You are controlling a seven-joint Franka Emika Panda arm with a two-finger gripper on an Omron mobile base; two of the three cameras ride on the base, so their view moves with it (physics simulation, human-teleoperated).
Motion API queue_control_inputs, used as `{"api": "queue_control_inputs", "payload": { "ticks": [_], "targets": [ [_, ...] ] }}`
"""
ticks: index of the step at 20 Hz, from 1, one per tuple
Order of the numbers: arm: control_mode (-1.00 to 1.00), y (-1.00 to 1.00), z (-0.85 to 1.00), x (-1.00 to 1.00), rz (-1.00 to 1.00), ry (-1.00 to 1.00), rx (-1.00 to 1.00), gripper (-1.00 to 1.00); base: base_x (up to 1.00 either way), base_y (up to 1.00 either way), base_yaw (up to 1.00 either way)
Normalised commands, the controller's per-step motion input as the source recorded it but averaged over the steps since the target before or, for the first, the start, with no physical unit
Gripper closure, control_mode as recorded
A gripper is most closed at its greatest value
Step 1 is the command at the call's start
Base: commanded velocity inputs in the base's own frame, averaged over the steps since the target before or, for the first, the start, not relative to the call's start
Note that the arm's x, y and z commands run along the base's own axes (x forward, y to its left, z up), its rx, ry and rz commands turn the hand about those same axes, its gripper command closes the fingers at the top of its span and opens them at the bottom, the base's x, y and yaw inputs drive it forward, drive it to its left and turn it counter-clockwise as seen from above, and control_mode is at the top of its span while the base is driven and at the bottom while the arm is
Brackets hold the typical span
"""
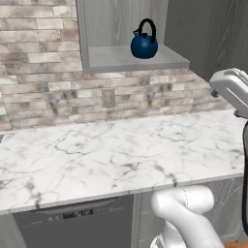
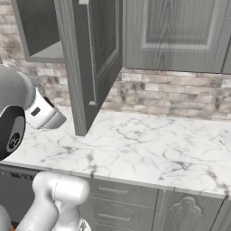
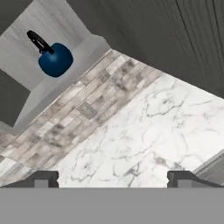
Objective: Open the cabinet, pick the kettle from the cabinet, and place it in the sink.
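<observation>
The cabinet [image 1: 121, 59] stands open, its door [image 2: 90, 58] swung out over the counter. On its grey shelf sits the kettle [image 1: 144, 44], dark blue with a black loop handle, upright. In the hand view the kettle [image 3: 54, 59] is at the upper left, far beyond my gripper [image 3: 112, 180]. The fingertips [image 3: 41, 179] stand wide apart with nothing between them, so the gripper is open. It hovers over the marble counter, below and to the right of the cabinet opening. The sink is out of view.
A white marble counter [image 1: 121, 150] runs below a brick backsplash with a wall outlet [image 1: 108, 98]. A dishwasher [image 1: 72, 220] sits under the counter. A closed wall cabinet [image 2: 180, 31] hangs right of the open door, with base drawers [image 2: 122, 194] beneath.
</observation>
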Motion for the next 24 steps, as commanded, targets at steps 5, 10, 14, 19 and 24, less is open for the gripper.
{"api": "queue_control_inputs", "payload": {
  "ticks": [5, 10, 14, 19, 24],
  "targets": [
    [-1.0, 0.24, 0.22, 0.23, 0.17, 0.07, -0.33, -1.0, 0.0, 0.0, 0.0],
    [-1.0, 0.24, 0.05, 0.26, 0.02, -0.02, -0.27, -1.0, 0.0, 0.0, 0.0],
    [-1.0, 0.17, 0.0, 0.41, 0.01, -0.14, -0.17, -1.0, 0.0, 0.0, 0.0],
    [-1.0, 0.09, 0.01, 0.44, 0.0, -0.11, -0.15, -1.0, 0.0, 0.0, 0.0],
    [-1.0, 0.0, 0.12, 0.44, 0.03, 0.0, -0.08, -1.0, 0.0, 0.0, 0.0]
  ]
}}
